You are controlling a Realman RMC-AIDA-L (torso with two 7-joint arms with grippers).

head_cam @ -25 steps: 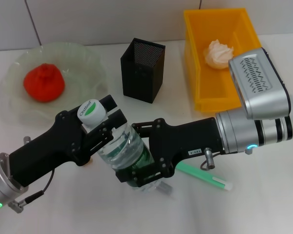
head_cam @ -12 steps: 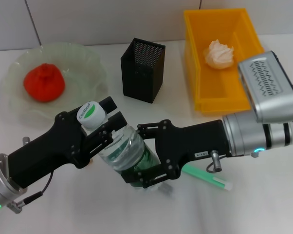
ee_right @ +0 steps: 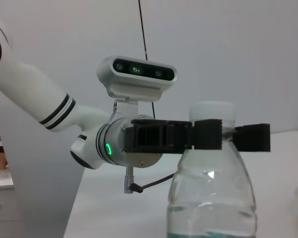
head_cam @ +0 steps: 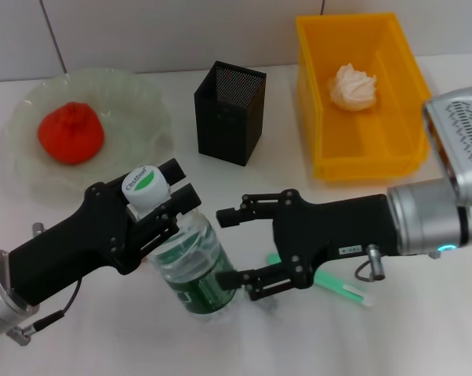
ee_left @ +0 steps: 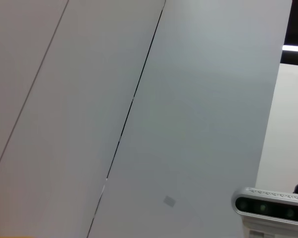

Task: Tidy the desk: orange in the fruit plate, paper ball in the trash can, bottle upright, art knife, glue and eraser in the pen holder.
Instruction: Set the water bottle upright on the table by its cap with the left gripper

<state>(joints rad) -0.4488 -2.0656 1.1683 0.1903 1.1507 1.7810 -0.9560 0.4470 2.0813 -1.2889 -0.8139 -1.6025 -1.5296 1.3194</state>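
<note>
The bottle [head_cam: 193, 270] hangs a little tilted near the table's front, its base above the tabletop. My left gripper [head_cam: 161, 207] is shut on its neck just under the white cap [head_cam: 146, 186]. The right wrist view shows the bottle [ee_right: 211, 193] with black fingers [ee_right: 250, 137] clamped across the neck. My right gripper [head_cam: 240, 247] is open just right of the bottle, not touching it. The orange [head_cam: 71, 133] lies in the fruit plate [head_cam: 154, 98]. The paper ball [head_cam: 354, 86] sits in the trash can [head_cam: 314, 117]. The pen holder [head_cam: 230, 110] stands between them. The eraser is out of view.
A slim green stick with a white end [head_cam: 342, 288] lies on the table behind my right gripper; I cannot tell whether it is the art knife or the glue. The left wrist view shows only a wall and a camera housing [ee_left: 270, 206].
My right gripper drew back from the bottle to the right. The bottle went from tilted to a little less tilted at about the same height, still held by my left gripper.
</note>
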